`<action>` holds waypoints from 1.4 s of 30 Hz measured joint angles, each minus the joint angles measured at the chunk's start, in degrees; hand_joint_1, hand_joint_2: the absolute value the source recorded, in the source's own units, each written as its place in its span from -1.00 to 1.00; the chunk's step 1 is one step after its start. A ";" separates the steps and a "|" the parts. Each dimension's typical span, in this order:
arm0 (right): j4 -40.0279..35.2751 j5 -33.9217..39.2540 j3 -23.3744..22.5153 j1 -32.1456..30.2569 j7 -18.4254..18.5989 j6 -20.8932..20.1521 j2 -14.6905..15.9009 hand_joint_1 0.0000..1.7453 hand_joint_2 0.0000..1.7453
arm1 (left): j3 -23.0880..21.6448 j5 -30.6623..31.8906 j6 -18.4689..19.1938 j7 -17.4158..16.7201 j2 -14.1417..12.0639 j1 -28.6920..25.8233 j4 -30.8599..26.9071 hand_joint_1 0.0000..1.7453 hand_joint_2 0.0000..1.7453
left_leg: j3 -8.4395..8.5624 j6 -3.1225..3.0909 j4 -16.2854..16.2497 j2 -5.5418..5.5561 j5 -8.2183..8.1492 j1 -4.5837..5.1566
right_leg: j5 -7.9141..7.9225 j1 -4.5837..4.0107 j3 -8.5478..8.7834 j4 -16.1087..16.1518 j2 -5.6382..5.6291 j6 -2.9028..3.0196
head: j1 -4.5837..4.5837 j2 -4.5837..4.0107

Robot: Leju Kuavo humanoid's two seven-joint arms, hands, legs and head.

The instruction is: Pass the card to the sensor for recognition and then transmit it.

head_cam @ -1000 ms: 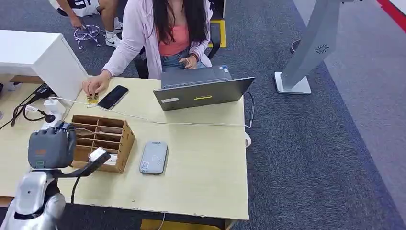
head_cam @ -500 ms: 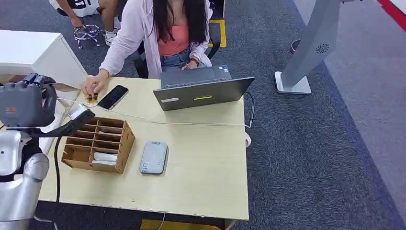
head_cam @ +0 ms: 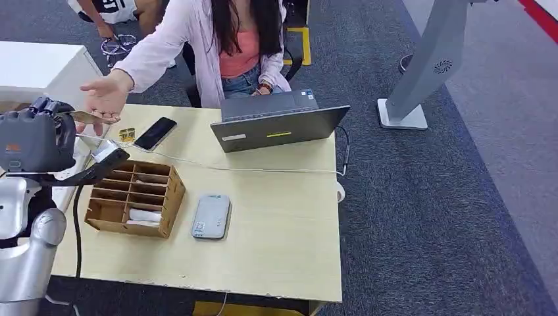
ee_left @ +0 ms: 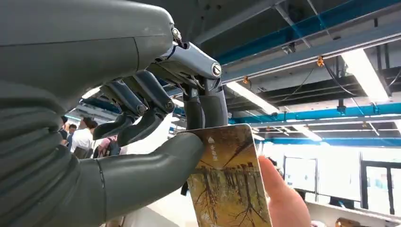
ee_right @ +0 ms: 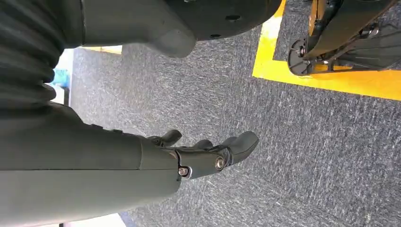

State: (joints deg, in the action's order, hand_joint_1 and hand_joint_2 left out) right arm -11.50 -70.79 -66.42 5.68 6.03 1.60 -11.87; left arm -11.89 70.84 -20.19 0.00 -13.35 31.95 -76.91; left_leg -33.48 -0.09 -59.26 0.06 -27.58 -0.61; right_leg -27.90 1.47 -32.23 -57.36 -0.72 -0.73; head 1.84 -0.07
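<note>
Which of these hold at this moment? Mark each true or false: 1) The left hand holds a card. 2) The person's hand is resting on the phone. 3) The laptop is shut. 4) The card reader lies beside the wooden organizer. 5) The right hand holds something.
1) True: the left hand pinches the card.
2) False: the person's hand is raised toward the card, clear of the phone.
3) False: the laptop is open.
4) True: the card reader lies on the table beside the wooden organizer.
5) False: the right hand holds nothing and hangs over the carpet.
</note>
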 joint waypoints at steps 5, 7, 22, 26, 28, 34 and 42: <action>0.00 -0.61 0.20 0.02 -0.20 -0.13 0.00 -1.00 1.00 | -0.31 -0.61 -0.05 -0.11 0.00 3.01 0.09 1.00 1.00 | -0.01 0.00 0.00 0.00 0.00 -0.01 | 0.00 -0.01 -0.02 0.00 0.00 0.00 | 0.00 0.00; 0.00 -1.61 0.54 0.09 -0.13 -0.46 0.00 -1.00 1.00 | -0.46 0.89 -1.44 -1.13 0.04 6.44 2.37 1.00 1.00 | -0.01 0.00 -0.01 0.00 0.01 -0.01 | 0.01 -0.01 -0.02 0.00 0.00 0.00 | 0.04 0.00; 0.00 -5.22 4.28 0.50 1.16 -0.83 0.00 -1.00 1.00 | -0.39 10.99 -16.31 -5.97 -1.94 30.67 43.62 -1.00 1.00 | -0.02 0.06 0.01 -0.05 0.07 -0.02 | 0.07 -0.01 -0.03 -0.06 -0.11 -0.01 | 0.00 0.00; 0.00 -4.98 4.35 0.50 1.16 -0.79 0.00 -1.00 1.00 | 0.68 9.49 -17.66 -3.35 -2.10 30.85 45.81 -1.00 1.00 | -0.04 0.06 0.01 -0.04 0.07 -0.01 | 0.08 -0.01 -0.02 -0.06 -0.12 -0.01 | 0.00 0.00; 0.00 -4.79 4.35 0.49 1.14 -0.70 0.00 -1.00 1.00 | 1.66 6.48 -18.74 -0.30 -2.10 30.38 45.96 -1.00 1.00 | -0.03 0.06 0.00 -0.06 0.07 0.00 | 0.08 0.01 -0.02 -0.06 -0.12 -0.01 | -0.02 0.00; 0.00 -3.46 4.31 0.42 0.83 -0.63 0.00 -1.00 1.00 | 8.90 -20.44 -12.72 15.72 -2.03 23.10 37.46 -1.00 1.00 | -0.01 0.07 0.02 -0.16 0.05 0.00 | 0.08 0.00 -0.01 -0.06 -0.24 -0.01 | 0.00 0.00; 0.00 -2.47 3.89 0.16 0.46 -0.57 0.00 -1.00 1.00 | 18.86 -38.36 -3.48 21.68 -3.83 8.15 18.35 -1.00 1.00 | -0.07 0.07 0.04 -0.09 0.04 -0.07 | 0.00 -0.07 -0.08 -0.05 -0.15 0.03 | -0.04 0.00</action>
State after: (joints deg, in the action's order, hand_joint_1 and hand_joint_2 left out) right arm -11.50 -73.26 -62.53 5.84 6.49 1.03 -11.87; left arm 6.97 32.48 -23.67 21.68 -17.18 40.10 -58.56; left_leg -33.55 -0.02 -59.22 -0.03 -27.54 -0.68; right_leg -27.90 1.40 -32.31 -57.42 -0.87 -0.70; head 1.79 -0.07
